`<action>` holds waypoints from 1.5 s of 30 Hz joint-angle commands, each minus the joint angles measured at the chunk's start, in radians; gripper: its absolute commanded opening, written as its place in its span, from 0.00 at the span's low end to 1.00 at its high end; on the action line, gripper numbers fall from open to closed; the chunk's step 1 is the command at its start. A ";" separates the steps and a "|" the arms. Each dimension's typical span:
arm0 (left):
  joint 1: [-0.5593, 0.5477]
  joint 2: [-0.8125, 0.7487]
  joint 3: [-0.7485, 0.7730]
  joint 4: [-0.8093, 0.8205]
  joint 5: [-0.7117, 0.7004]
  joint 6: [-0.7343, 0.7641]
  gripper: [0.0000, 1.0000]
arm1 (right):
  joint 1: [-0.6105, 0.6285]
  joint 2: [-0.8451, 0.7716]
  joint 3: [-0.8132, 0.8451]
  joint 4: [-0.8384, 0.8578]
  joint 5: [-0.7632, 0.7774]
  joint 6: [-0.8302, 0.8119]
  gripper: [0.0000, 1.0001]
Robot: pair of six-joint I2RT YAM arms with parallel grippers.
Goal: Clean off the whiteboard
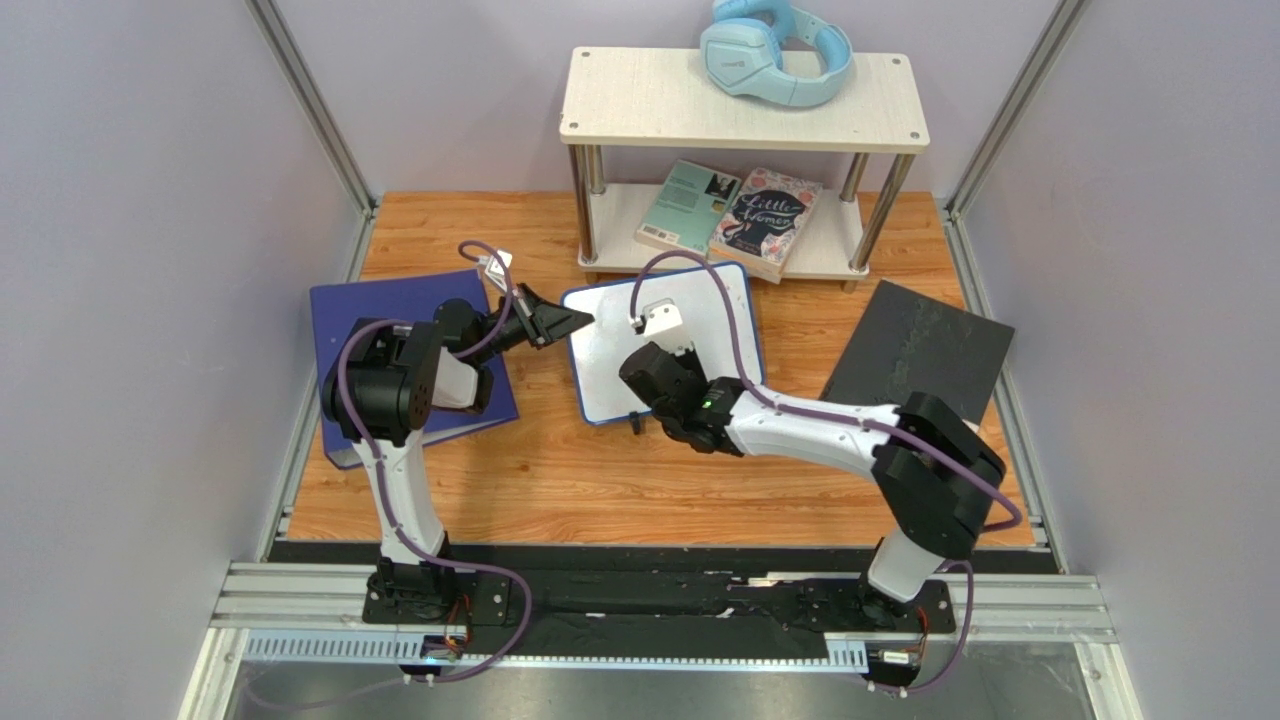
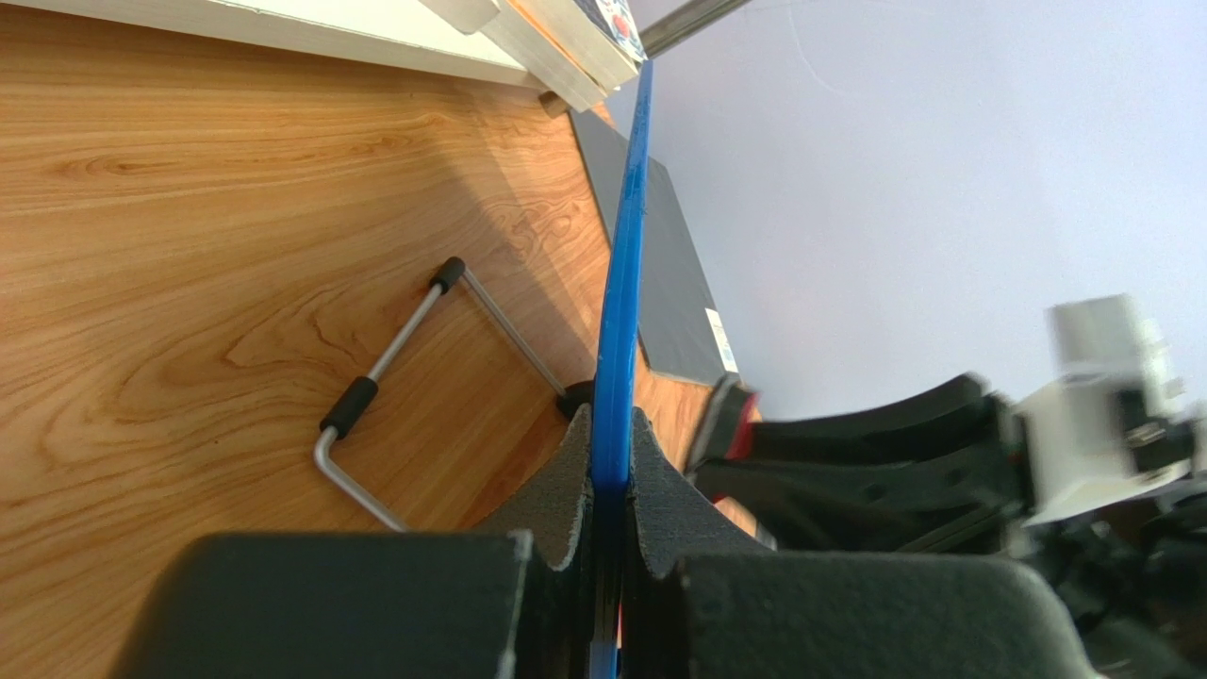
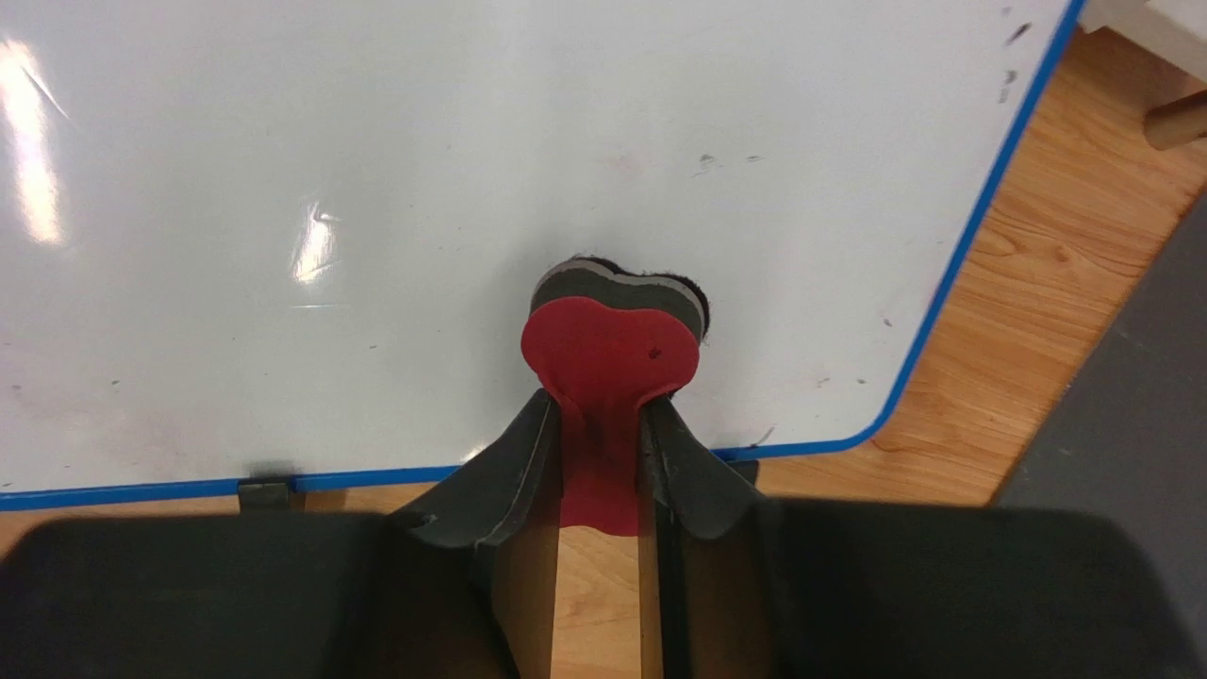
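Whiteboard (image 1: pixel 601 375): propped tilted on the worktop (image 1: pixel 571 495), toward its far edge.
Left claw (image 2: pixel 612 453): clamped tight on the board's blue side rim (steadying it for wiping, I judge).
Right claw (image 3: pixel 602 425): pinching a red eraser (image 3: pixel 609 340), which is pressed to the face near the bottom edge.
Right wrist only: faint dark specks on the face.
Left wrist only: wire stand (image 2: pixel 371 403) behind.

We see a shelf (image 1: pixel 646 98) at the far edge with headphones (image 1: pixel 744 63) on top and two books (image 1: pixel 769 218) below; a binder (image 1: pixel 383 296) lies left, a black board (image 1: pixel 920 353) right.
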 commanded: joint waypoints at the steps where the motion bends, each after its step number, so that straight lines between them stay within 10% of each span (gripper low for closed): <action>1: -0.020 0.010 -0.010 0.141 0.071 0.023 0.00 | -0.053 -0.167 0.012 -0.013 0.045 0.012 0.00; 17: -0.020 0.014 -0.010 0.141 0.071 0.024 0.00 | -0.440 -0.038 0.179 0.076 -0.116 -0.089 0.00; 45: -0.021 0.023 -0.001 0.141 0.072 0.016 0.00 | -0.491 0.144 0.280 0.165 -0.320 -0.058 0.00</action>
